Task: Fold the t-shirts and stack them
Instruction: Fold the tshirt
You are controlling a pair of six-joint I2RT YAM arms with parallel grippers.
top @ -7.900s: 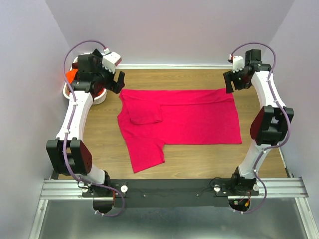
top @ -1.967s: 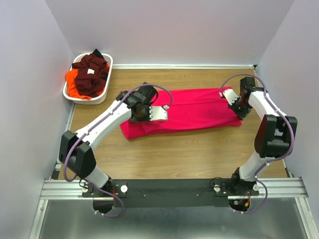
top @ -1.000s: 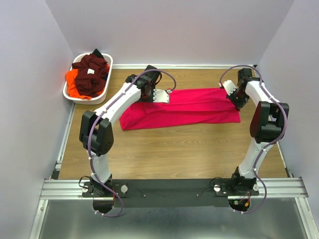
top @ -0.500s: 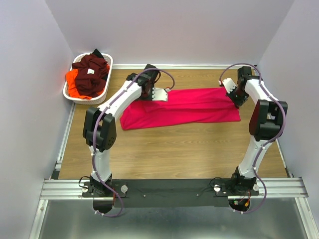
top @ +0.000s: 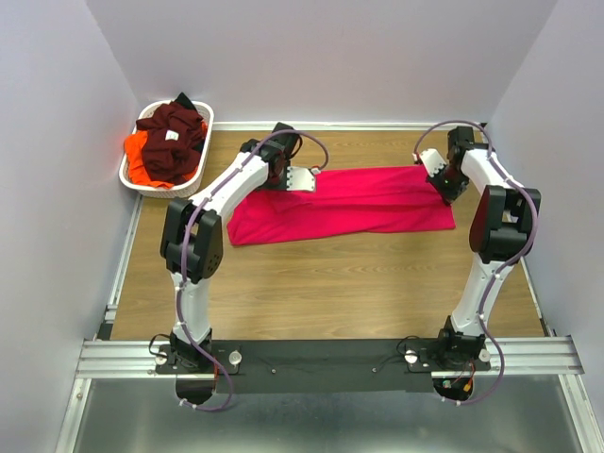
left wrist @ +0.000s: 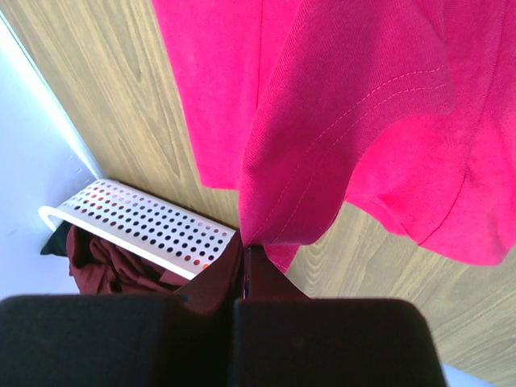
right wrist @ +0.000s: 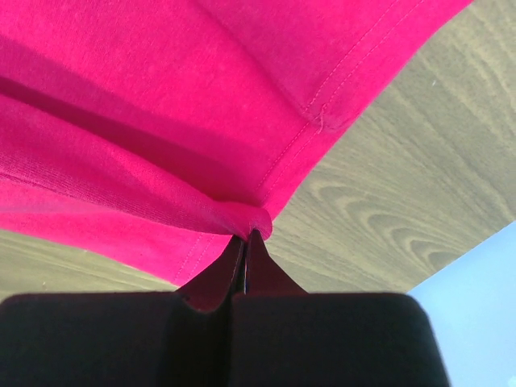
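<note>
– Shirt first: where is it?

– One bright pinkish-red cloth t-shirt (top: pixel 349 203) lies folded into a long band on the far half of the light wooden bench (top: pixel 330 283). It runs left to right. Its left end spreads wider and reaches a little nearer the front edge than its right end.

– Is anything gripping it?

– Both ends are held. The left gripper (left wrist: pixel 244 246) sits at the far left end of the band, its jaws pressed together on a stitched, hemmed fold of the red cloth. The right gripper (right wrist: pixel 246 235) is at the far right end, its jaws likewise clamped tight on a bunched fold next to a stitched hem.

– Is the cloth up off the wood?

– At the pinched folds it seems raised a little; I can't tell how far. The middle of the band rests flat on the bench.

– Other shirts?

– Dark maroon cloth tees (top: pixel 175 132) are heaped over an orange cloth tee (top: pixel 137 156) in a white perforated oval plastic basket (left wrist: pixel 137 230). The basket is in the far left corner of the bench, apart from the red shirt.
</note>
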